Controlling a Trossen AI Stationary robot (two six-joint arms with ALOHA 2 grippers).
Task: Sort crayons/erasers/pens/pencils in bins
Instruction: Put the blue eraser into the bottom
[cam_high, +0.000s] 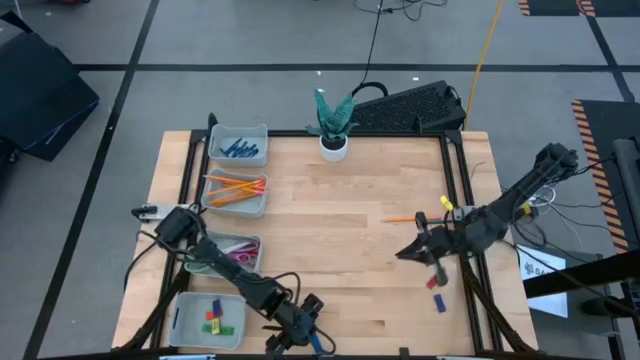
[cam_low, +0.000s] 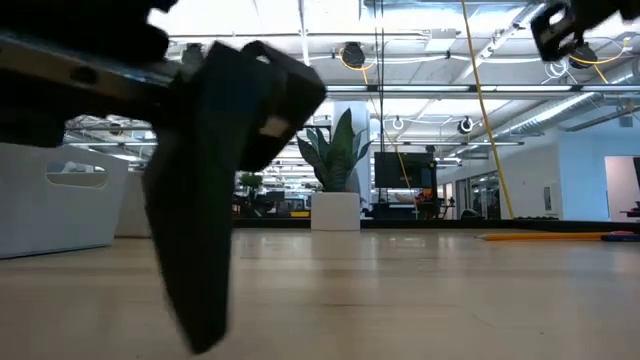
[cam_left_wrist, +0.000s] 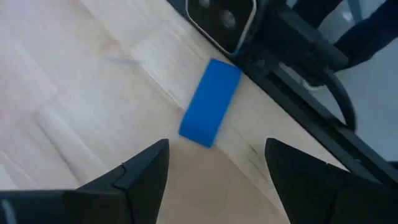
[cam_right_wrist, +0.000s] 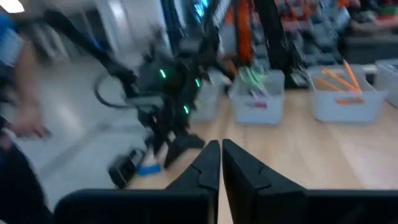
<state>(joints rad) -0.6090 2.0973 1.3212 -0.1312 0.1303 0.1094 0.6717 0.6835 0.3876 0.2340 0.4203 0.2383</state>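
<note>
A blue eraser (cam_left_wrist: 210, 102) lies flat on the wood at the table's near edge, also seen as the eraser (cam_high: 318, 346). My left gripper (cam_left_wrist: 217, 168) hangs open just short of it, a finger to each side and nothing between them; from above it is the left gripper (cam_high: 296, 338). My right gripper (cam_high: 410, 252) is shut and holds nothing, over the table's right part; its shut gripper (cam_right_wrist: 221, 158) points across at the bins. An orange pencil (cam_high: 400, 218), a yellow eraser (cam_high: 447, 203), a red eraser (cam_high: 433, 283) and a blue-purple eraser (cam_high: 439, 302) lie near it.
Four bins stand in a column on the left: pens (cam_high: 238, 148), pencils (cam_high: 237, 190), pink and purple sticks (cam_high: 238, 250), erasers (cam_high: 210, 318). A white plant pot (cam_high: 334, 146) stands at the far edge. The black table frame (cam_left_wrist: 298, 81) runs close behind the blue eraser.
</note>
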